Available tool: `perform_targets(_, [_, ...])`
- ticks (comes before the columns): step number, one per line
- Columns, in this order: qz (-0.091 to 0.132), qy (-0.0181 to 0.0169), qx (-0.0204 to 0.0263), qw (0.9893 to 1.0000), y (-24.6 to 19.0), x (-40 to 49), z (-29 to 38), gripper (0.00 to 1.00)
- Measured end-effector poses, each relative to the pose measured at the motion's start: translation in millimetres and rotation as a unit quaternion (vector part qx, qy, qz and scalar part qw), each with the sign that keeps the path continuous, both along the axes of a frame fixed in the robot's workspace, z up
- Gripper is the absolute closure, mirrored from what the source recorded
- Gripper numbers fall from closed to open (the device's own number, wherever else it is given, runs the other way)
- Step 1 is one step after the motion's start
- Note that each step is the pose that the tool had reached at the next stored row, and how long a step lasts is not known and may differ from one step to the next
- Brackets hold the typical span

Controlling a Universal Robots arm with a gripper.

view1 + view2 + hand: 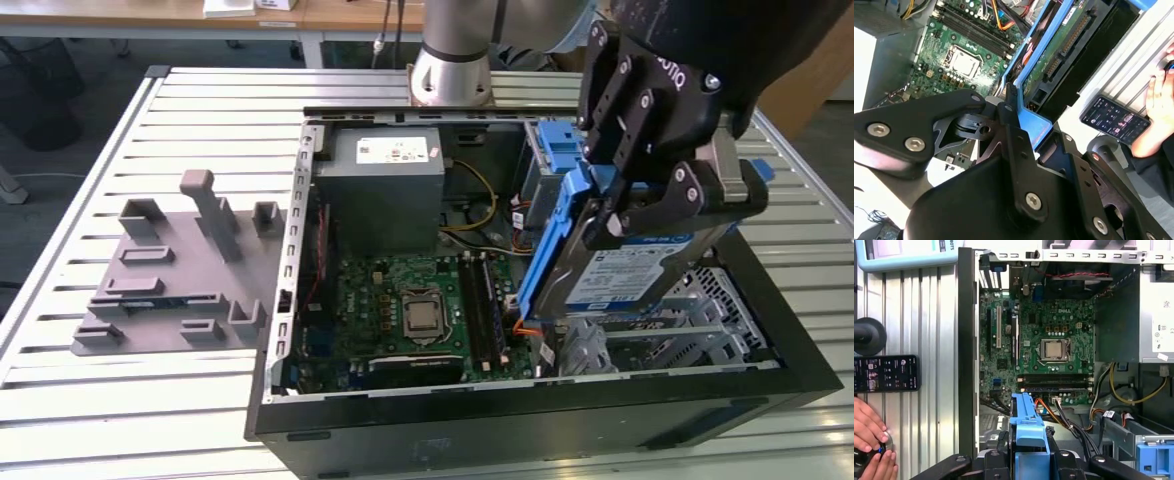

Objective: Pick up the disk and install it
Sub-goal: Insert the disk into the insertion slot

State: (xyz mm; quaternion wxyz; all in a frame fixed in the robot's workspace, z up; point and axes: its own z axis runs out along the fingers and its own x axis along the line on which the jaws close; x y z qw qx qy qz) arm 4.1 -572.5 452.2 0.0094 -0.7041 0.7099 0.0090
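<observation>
At the right of the exterior view, the claw (641,205) is clenched on the disk (627,270), holding it tilted on edge above the right side of the open computer case (534,415). The disk's blue bracket (554,235) faces the motherboard (414,310), and the grey power supply (380,185) sits at the case's upper left. A grey fixture plate (167,275) lies on the slatted tabletop (80,400) at the left. In the first wrist view, a person's hand (871,440) rests at the lower left, near a phone (886,373).
</observation>
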Motion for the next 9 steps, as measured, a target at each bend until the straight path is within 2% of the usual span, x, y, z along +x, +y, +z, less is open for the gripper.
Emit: perform_targets(9, [0.0, 0.0, 0.0, 1.0, -0.1, 20.0, -2.0, 0.64])
